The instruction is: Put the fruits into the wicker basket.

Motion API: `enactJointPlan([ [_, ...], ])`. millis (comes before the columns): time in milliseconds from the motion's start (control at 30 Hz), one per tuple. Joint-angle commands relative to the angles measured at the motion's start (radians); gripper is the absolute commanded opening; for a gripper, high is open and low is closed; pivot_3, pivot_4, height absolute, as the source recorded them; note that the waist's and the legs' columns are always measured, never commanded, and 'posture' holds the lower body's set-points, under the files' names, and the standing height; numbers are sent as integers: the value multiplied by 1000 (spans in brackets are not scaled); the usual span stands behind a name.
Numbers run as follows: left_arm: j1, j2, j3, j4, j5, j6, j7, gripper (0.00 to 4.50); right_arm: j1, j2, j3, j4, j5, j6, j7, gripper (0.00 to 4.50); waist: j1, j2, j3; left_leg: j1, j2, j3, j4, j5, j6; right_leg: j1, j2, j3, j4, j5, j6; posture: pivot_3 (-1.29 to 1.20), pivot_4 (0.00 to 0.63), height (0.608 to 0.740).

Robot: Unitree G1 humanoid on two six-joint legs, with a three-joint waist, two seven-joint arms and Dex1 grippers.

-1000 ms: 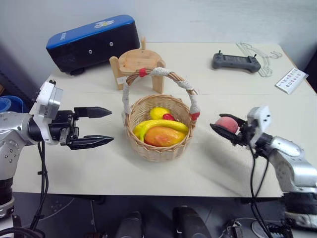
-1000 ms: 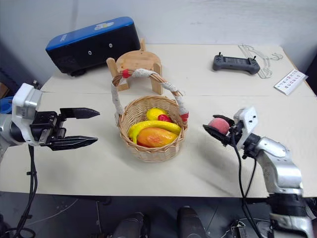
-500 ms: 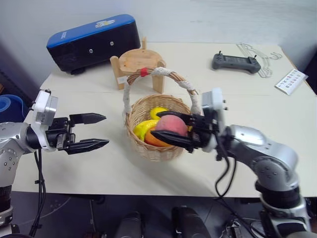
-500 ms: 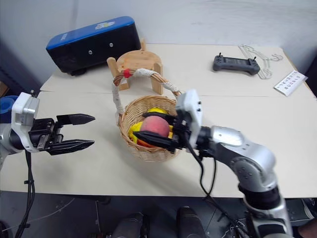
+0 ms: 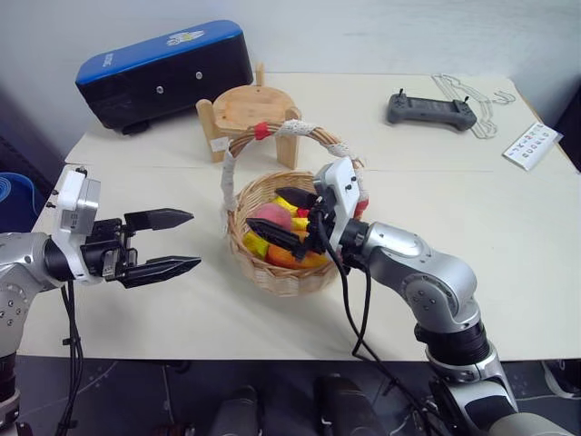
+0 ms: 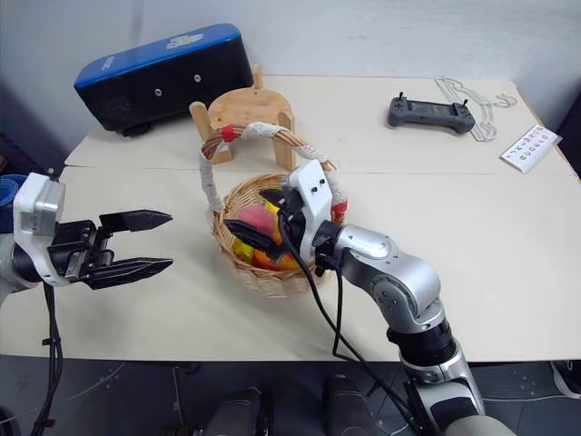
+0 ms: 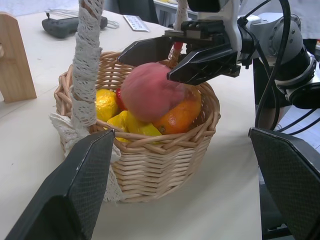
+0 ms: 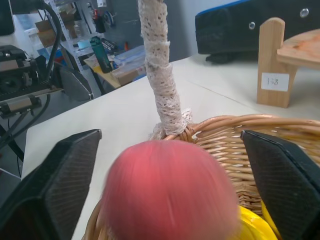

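Round pink-red plastic peach (image 7: 147, 91) sits atop fruit inside round tan wicker basket (image 5: 281, 271), between the spread fingers of the right gripper (image 5: 289, 221), released. Left gripper (image 5: 172, 242) wide, empty, beside basket.

A white tag (image 8: 274, 81) is sitting on the leg of the wooden stool (image 5: 248, 108), reading roughly "1+8", though the middle mark is unclear. Markings on the blue case (image 5: 165, 69) by the table's far left corner are staying illegible.
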Motion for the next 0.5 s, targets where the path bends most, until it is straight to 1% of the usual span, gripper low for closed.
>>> enactJointPlan([
  [33, 7, 3, 33, -20, -26, -4, 1, 4500, 27, -88, -66, -77, 75, -60, 210, 4470, 2, 0, 0, 0, 0, 0, 0, 0, 0, 0, 0, 0, 0, 0, 0, 0, 150, 740],
  [133, 2, 5, 26, -13, -26, -7, -4, 4500, 71, -171, -99, -104, 115, -91, 348, 4470, 9, 0, 0, 1, 0, -1, 0, 0, 0, 1, 0, 0, -2, 0, 0, 0, 150, 740],
  [233, -19, 5, 11, 7, -19, -15, -12, 4500, 135, -251, -175, -142, 214, -54, 427, 4470, 9, 0, 0, 2, 0, -1, 0, 0, 1, 2, 0, 0, -2, 0, 0, 0, 150, 740],
  [333, -38, 5, 0, 21, -14, -22, -21, 4500, 242, -357, -264, -181, 300, -6, 471, 4470, 11, 0, 0, 2, 0, -2, -1, 0, 0, 2, 0, -1, -3, 0, 0, 0, 150, 740],
  [400, -46, 6, -6, 25, -10, -27, -27, 4500, 336, -432, -338, -175, 311, 3, 502, 4470, 12, 0, 0, 2, 0, -2, -1, 0, 1, 3, 0, -1, -3, 0, 0, 0, 150, 740],
  [500, -58, 9, -10, 31, -9, -32, -32, 4500, 428, -506, -433, -104, 264, -44, 546, 4470, 12, 0, 0, 2, 0, -2, -1, 0, 1, 5, 0, -1, -9, 0, 0, 0, 150, 740],
])
